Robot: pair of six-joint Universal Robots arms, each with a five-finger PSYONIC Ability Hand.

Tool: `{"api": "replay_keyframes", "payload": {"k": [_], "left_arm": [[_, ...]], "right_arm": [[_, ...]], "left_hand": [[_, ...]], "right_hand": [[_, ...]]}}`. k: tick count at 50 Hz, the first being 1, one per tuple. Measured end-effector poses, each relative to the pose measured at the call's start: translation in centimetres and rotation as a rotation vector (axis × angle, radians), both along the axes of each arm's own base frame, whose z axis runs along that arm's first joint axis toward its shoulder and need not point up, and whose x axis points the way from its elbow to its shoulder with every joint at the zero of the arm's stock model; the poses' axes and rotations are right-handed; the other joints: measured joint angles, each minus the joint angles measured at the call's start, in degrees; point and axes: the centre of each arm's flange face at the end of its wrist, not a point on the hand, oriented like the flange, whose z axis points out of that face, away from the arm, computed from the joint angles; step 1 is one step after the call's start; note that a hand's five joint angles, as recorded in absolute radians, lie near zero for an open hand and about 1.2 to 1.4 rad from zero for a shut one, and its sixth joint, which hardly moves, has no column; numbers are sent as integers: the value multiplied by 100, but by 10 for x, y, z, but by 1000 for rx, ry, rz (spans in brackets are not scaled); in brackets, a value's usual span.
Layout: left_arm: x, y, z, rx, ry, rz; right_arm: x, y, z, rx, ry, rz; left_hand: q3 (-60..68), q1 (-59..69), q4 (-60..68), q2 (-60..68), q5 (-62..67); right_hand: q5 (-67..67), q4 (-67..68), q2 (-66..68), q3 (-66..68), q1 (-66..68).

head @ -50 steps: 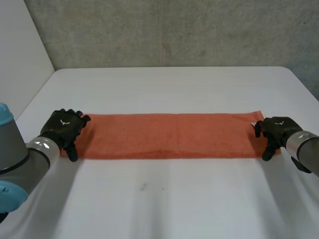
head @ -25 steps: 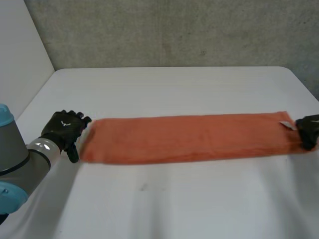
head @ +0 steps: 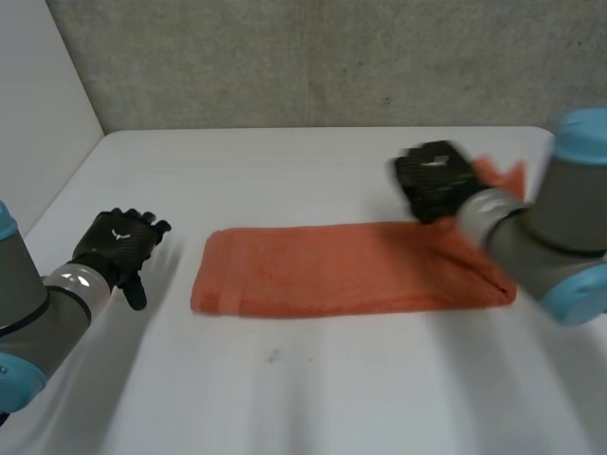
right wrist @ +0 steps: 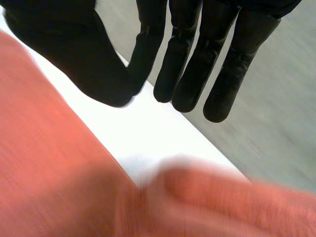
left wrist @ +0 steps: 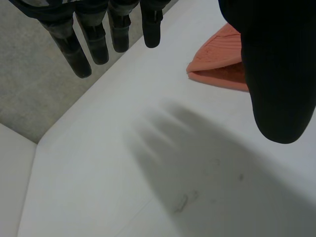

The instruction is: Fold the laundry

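An orange towel [head: 341,270] lies as a long strip across the white table [head: 313,171]. My right hand [head: 434,180] is above the strip's right part, shut on the towel's right end. That end is lifted off the table and stands up behind the hand. In the right wrist view the thumb is closed against the fingers [right wrist: 222,59], with the towel [right wrist: 49,173] close under the palm. My left hand [head: 119,242] hovers open above the table, a short gap left of the towel's left end. Its fingers [left wrist: 89,39] are straight, and the towel's end [left wrist: 219,59] lies beside the thumb.
A grey wall [head: 332,57] runs behind the table's far edge. The table's left edge [head: 66,190] passes close to my left arm. Bare tabletop stretches in front of the towel.
My right hand pulled the towel's right end outward, then lifted it and carried it back left over the strip. The towel's left end slid away from my left hand, which stayed put.
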Motion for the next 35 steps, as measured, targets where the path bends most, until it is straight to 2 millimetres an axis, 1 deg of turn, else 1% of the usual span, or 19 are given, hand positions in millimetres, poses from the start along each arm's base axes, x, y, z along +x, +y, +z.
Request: {"api": "replay_keyframes", "payload": {"k": [1, 3, 5, 6, 8, 10, 13, 16, 17, 18, 19, 20, 24, 25, 28, 29, 31, 33, 35], "left_arm": [[0, 0, 0, -1, 0, 1], [1, 0, 1, -2, 0, 3], [2, 0, 2, -4, 1, 6], [2, 0, 2, -4, 1, 6], [2, 0, 2, -4, 1, 7], [3, 0, 2, -4, 1, 9], [3, 0, 2, -3, 1, 11], [4, 0, 1, -3, 1, 12], [4, -1, 1, -2, 1, 12], [4, -1, 1, -2, 1, 12], [4, -1, 1, -2, 1, 13], [4, -1, 1, -1, 1, 13], [4, 0, 1, 0, 1, 13], [4, -1, 1, -1, 1, 13], [4, -1, 1, 0, 2, 13], [4, 0, 1, 0, 2, 12], [4, 0, 1, 0, 2, 12], [4, 0, 1, 1, 2, 12], [4, 0, 1, 2, 2, 11]], "right_arm": [[23, 18, 1, -2, -12, 74], [50, 40, 0, -4, -21, 160], [88, 74, -7, -3, -25, 278], [88, 74, -7, -3, -25, 278], [118, 102, -19, 5, -18, 369], [139, 122, -34, 16, -5, 423], [154, 137, -51, 31, 18, 452], [162, 142, -63, 41, 41, 441], [164, 141, -68, 44, 56, 410], [164, 140, -69, 44, 62, 390], [161, 134, -70, 42, 71, 339], [159, 131, -69, 41, 75, 312], [137, 101, -57, 32, 73, 113], [124, 85, -51, 33, 62, 31], [92, 51, -41, 47, 30, -124], [69, 30, -37, 63, 4, -212], [44, 11, -34, 87, -28, -295], [26, -1, -34, 110, -55, -350], [-1, -17, -38, 158, -103, -421]], "left_hand": [[0, 0, 0, 0, 0], [0, 0, 0, 0, 0], [0, 0, 0, 0, 0], [0, 0, 0, 0, 0], [0, 0, 0, 0, 0], [0, 0, 0, 0, 0], [0, 0, 0, 0, 0], [0, 0, 0, 0, 0], [0, -1, 0, 0, 0], [0, -1, 0, 0, 0], [0, 0, 0, 0, 0], [0, 0, 0, 0, 0], [0, 0, 0, 0, 0], [0, 0, 0, 0, 0], [0, 0, 0, 0, 0], [0, 0, 0, 0, 0], [0, 0, 0, 0, 0], [0, 0, 0, 0, 0], [0, 0, 0, 0, 0]], "right_hand": [[0, 0, 0, 0, 0], [0, 0, 0, 0, 0], [0, 0, 0, 0, 0], [0, 0, 0, 0, 0], [0, 0, 0, 0, 0], [0, 0, 0, 0, 0], [0, 0, 0, 1, 0], [0, 0, 0, 0, 0], [-909, -1187, -1227, -1258, -964], [-909, -1187, -1227, -1258, -964], [-2076, -2419, -2427, -2442, -1949], [-2459, -2797, -2759, -2757, -2232], [-2857, -3179, -2984, -3112, -2470], [-2891, -3215, -2984, -3124, -2476], [-2915, -3225, -2985, -3135, -2477], [-2917, -3236, -2985, -3150, -2477], [-2917, -3236, -2985, -3150, -2477], [-2917, -3246, -2984, -3158, -2477], [-2917, -3246, -2985, -3158, -2477]]}}
